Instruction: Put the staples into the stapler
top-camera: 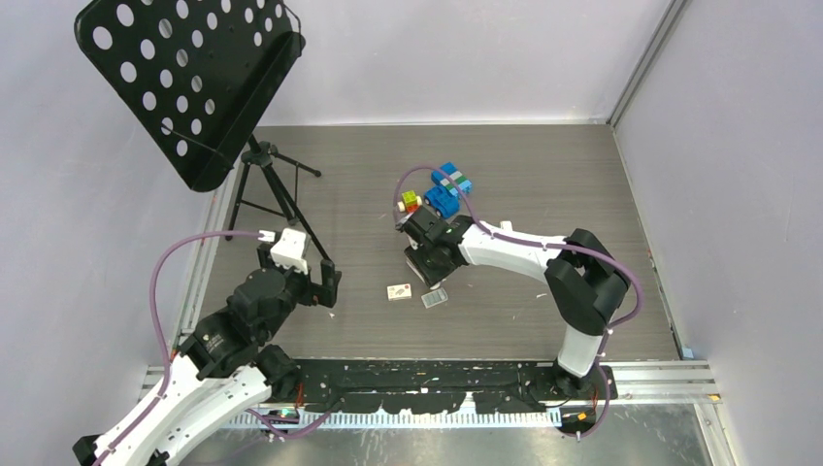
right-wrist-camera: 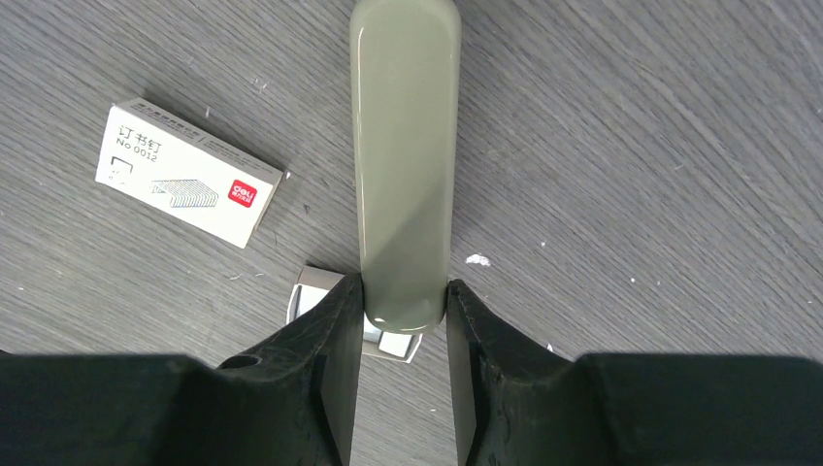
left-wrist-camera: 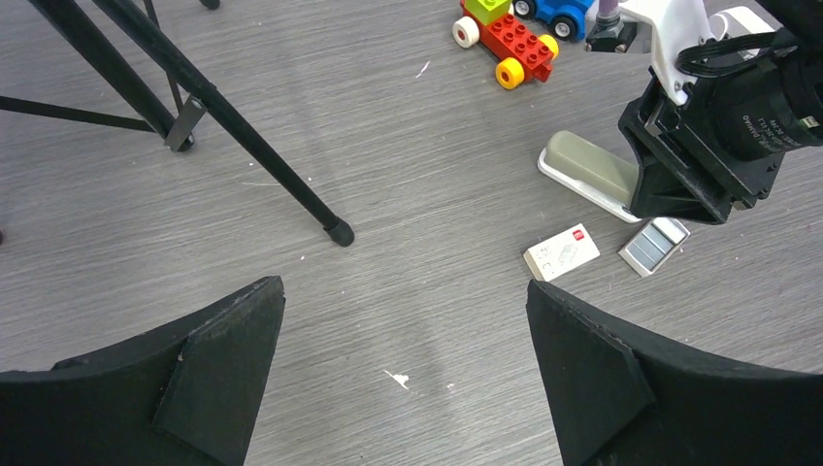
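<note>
The stapler [right-wrist-camera: 404, 165], white with a grey-beige top, lies flat on the wooden table, pointing away from my right wrist camera. My right gripper [right-wrist-camera: 405, 291] is shut on its near end, one finger pressed against each side. The staples [left-wrist-camera: 655, 245], a small silvery-grey strip, lie just beside that gripper [left-wrist-camera: 679, 184]; in the right wrist view the staples [right-wrist-camera: 312, 291] are partly hidden under the stapler and a finger. My left gripper [left-wrist-camera: 404, 291] hangs open over bare table to the left, holding nothing. In the top view the right gripper [top-camera: 424, 254] covers most of the stapler [top-camera: 415, 263].
A small whitish staple box [left-wrist-camera: 561, 251] with a red label lies left of the staples. Toy bricks and a brick car [left-wrist-camera: 510, 39] sit behind the stapler. A black music stand's tripod leg [left-wrist-camera: 339, 233] ends near my left gripper.
</note>
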Motion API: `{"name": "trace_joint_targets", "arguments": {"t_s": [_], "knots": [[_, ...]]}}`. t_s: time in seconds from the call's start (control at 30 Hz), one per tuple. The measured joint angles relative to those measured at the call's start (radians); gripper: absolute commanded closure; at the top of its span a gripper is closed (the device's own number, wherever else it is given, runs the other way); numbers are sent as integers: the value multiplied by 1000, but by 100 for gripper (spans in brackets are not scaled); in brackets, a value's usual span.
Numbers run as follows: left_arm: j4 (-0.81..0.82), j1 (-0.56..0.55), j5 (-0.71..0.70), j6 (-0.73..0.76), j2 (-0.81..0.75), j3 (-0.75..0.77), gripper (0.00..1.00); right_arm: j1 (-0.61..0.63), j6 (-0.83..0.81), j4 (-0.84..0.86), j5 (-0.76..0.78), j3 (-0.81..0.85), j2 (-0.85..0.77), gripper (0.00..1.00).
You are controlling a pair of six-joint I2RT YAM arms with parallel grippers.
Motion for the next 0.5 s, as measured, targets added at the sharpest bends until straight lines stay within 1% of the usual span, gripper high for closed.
{"name": "trace_joint_targets", "arguments": {"t_s": [0.33,0.5], "knots": [[1,48,51,0,11,0,3,0,12,5,1,-3,9,89],[2,62,72,0,12,0,3,-13,34,18,13,-20,-31,93]]}}
